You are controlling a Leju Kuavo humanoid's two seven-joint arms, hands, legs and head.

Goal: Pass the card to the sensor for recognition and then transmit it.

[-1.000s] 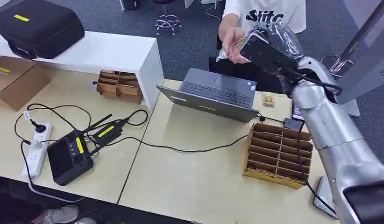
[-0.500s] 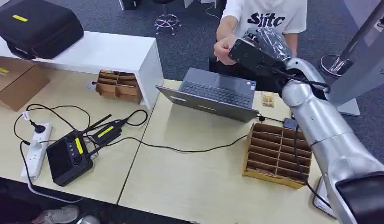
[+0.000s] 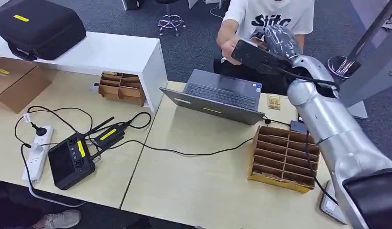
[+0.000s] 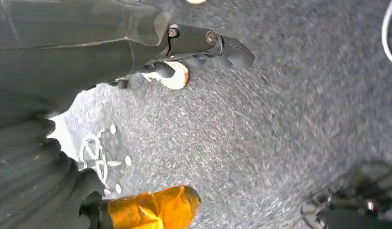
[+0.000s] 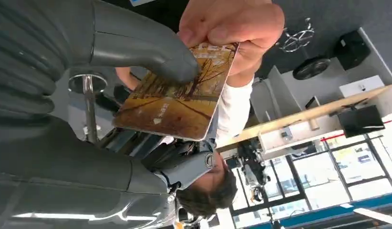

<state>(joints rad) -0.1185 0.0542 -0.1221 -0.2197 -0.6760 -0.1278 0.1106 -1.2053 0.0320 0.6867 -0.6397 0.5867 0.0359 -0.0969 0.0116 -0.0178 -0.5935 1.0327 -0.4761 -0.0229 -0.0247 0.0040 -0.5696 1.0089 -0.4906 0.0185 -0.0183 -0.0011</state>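
Right hand (image 5: 137, 62) fingers pinch orange autumn-print card (image 5: 177, 90), person's hand (image 5: 232, 26) gripping its far edge; left hand (image 4: 203, 43) fingers curled, empty, over grey carpet (image 4: 280, 133); beige tabletop (image 3: 194, 176) lower frame.

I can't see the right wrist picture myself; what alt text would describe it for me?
A card printed with autumn trees is held at once by the robot's right hand, whose grey thumb presses on its face, and by a person's hand pinching its far edge. Behind them are the person's white sleeve and an office with windows.
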